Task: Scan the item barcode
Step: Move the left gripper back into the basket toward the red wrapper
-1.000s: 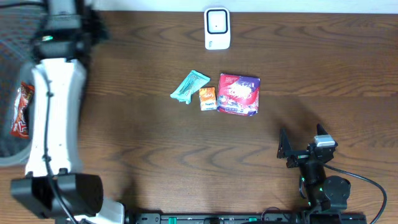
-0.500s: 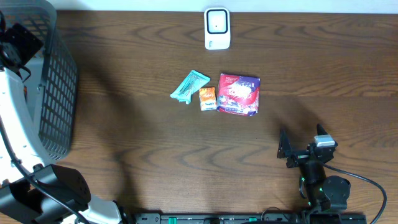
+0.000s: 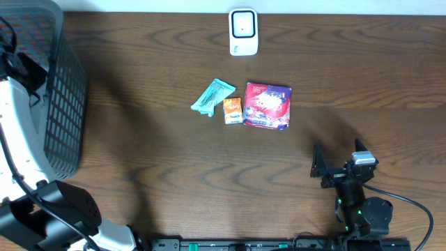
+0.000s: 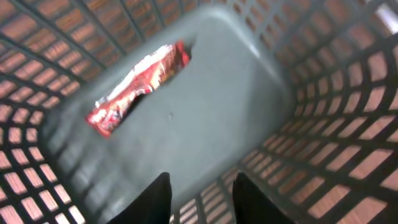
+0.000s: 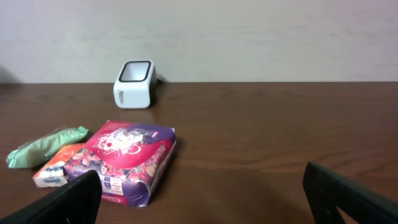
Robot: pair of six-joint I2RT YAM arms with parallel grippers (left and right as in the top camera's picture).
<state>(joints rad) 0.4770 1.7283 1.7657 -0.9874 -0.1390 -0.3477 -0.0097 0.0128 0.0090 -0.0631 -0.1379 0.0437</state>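
Right gripper (image 5: 200, 177): spread wide, empty, low at near edge of table (image 5: 280, 124). Beyond: bag (image 5: 127, 158), box (image 5: 57, 167) just beside it, then packet (image 5: 43, 148). Farthest: scanner (image 5: 134, 84) (at back edge). Left gripper (image 4: 200, 180): narrow gap, nothing held, down inside basket (image 4: 323, 93). Wrapper (image 4: 137, 87) lying flat on basket floor ahead.

The table (image 3: 174, 160) is showing dark, smooth wood grain with a soft sheen; the basket (image 4: 249, 93) is looking like matt grey plastic; the red wrapper (image 4: 140, 87) is gleaming, glossy; the scanner (image 3: 243, 31), top centre, is showing smooth white plastic.
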